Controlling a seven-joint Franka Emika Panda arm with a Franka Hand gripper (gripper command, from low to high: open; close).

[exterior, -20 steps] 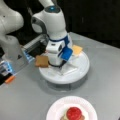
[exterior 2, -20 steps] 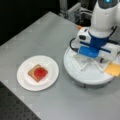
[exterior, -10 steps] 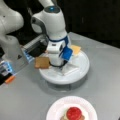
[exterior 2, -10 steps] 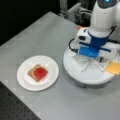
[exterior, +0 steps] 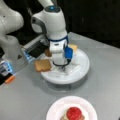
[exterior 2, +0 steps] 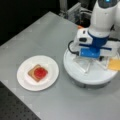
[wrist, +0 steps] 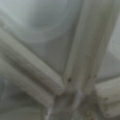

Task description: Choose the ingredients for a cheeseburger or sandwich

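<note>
Grey tabletop (exterior: 105,65) against a dark background, carrying a white round divided tray (exterior 2: 75,72) and, well apart from the tray toward a front view's left, a white paper plate (exterior 2: 25,80).

Change over the last second: the tray has turned, together with my gripper. My gripper (exterior: 65,68) stays low over the tray's middle, and the pieces on the tray have only shifted round with it, so I judge that nothing has been picked in this interval. The wrist view shows only the tray's white divider ribs (wrist: 75,62), close below, with no ingredient between the jaws. I cannot tell whether the jaws are spread or pressed together.

Ingredients on the tray: a brown toast square (exterior: 43,65) at the tray's rim on a front view's left, beside but apart from my gripper. A yellow-orange cheese square (exterior 2: 114,64) lies at the opposite rim, and a dark brown piece (exterior: 48,53), probably the patty, at the tray's far edge.

The sandwich (exterior 2: 38,73) lies on the plate, away from the tray: a toast square with a red round on top, no upper toast yet.
</note>
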